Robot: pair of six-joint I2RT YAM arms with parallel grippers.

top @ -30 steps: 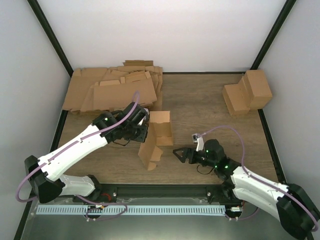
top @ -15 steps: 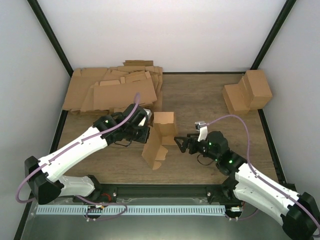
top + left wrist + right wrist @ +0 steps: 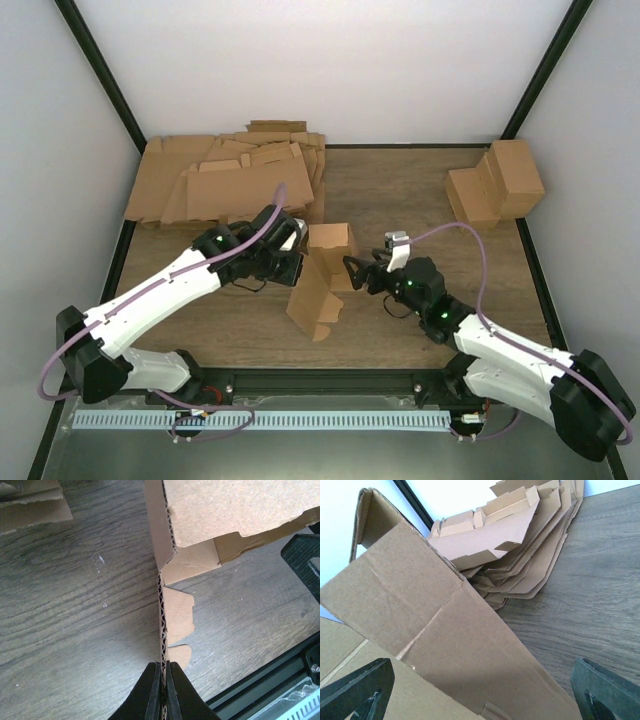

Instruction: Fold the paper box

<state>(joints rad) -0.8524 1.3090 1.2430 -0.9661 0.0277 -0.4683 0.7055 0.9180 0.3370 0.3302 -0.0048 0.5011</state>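
On the wood table [image 3: 420, 205], left tool [image 3: 161, 669] pinches the paper box [image 3: 312, 300] edge, right tool [image 3: 353, 271] spread alongside.

A wooden table [image 3: 420, 215] carried a heap of flat cardboard sheets [image 3: 230, 180] at its far left, folded boxes [image 3: 497, 185] at its far right, and the paper box [image 3: 315, 295] near the middle.
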